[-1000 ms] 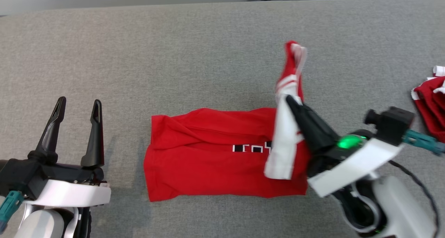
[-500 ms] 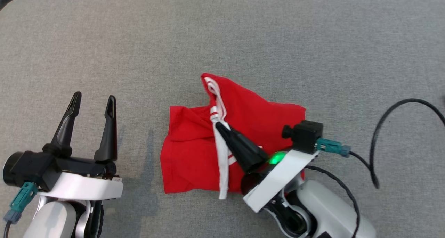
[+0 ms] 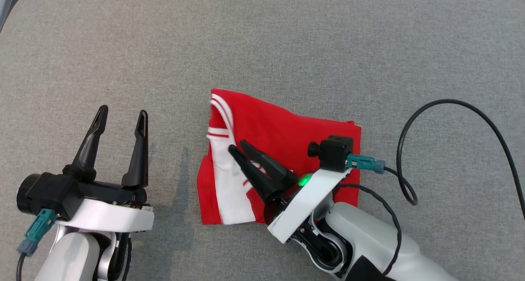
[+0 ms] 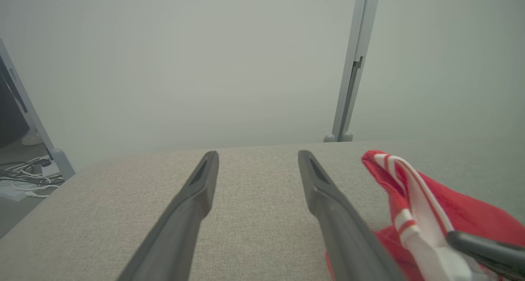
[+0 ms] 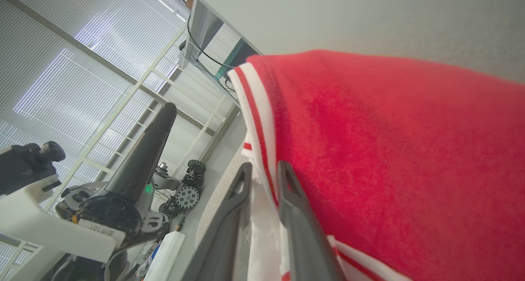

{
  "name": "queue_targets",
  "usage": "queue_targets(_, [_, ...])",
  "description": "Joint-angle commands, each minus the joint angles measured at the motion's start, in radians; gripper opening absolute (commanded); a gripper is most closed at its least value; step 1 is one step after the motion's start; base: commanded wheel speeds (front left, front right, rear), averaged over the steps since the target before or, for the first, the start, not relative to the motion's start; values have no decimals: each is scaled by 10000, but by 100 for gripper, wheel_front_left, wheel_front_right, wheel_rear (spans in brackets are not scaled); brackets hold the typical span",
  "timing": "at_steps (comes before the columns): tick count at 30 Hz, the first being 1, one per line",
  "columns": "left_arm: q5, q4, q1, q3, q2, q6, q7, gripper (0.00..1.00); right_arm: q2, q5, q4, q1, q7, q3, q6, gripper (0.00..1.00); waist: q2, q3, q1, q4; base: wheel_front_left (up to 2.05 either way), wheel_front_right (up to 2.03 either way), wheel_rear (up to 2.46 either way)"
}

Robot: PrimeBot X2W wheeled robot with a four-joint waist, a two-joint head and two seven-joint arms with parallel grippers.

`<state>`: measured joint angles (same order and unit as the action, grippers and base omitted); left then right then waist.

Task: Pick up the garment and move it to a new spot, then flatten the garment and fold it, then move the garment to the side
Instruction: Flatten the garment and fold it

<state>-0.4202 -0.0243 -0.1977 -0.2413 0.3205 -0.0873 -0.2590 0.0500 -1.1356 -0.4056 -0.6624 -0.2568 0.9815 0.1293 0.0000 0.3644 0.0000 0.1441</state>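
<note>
**Item:** red garment (image 3: 287, 141) with white striped trim (image 3: 229, 190), doubled over near the middle of the grey fabric surface (image 3: 287, 47).

**Right gripper** (image 3: 237, 145): low over the garment's left part, its 2 fingers narrowly parted with the trim lying between them. They are opening to release it.

**Left gripper** (image 3: 123, 110): spread wide and empty, just left of the garment and clear of it.

**Step, as judged:** setting down a fold.

**Handling:** part the fingers fully before lifting. Draw back along the finger line so the top layer is not dragged. The loose trim edge may need smoothing.
</note>
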Motion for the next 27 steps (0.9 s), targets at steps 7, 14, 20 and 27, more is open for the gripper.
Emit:
queue_targets(7, [143, 142, -161, 116, -70, 117, -50, 100, 34, 152, 322, -408, -98, -296, 28, 100, 0, -79, 0, -34, 0, 0, 0])
queue_targets(14, [253, 116, 44, 302, -125, 148, -52, 100, 49, 1560, 1399, 62, -94, -1831, 26, 100, 0, -259, 0, -214, 0, 0, 0])
queue_targets(20, [293, 29, 293, 503, -103, 60, -54, 100, 456, 3656, 1877, 1131, -82, -4204, 26, 100, 0, -495, 0, -512, 0, 0, 0])
queue_targets(27, [244, -118, 537, 683, 68, -36, -38, 100, 1391, 5057, 2584, 2708, -46, -6657, 27, 100, 0, -596, 0, -832, 0, 0, 0])
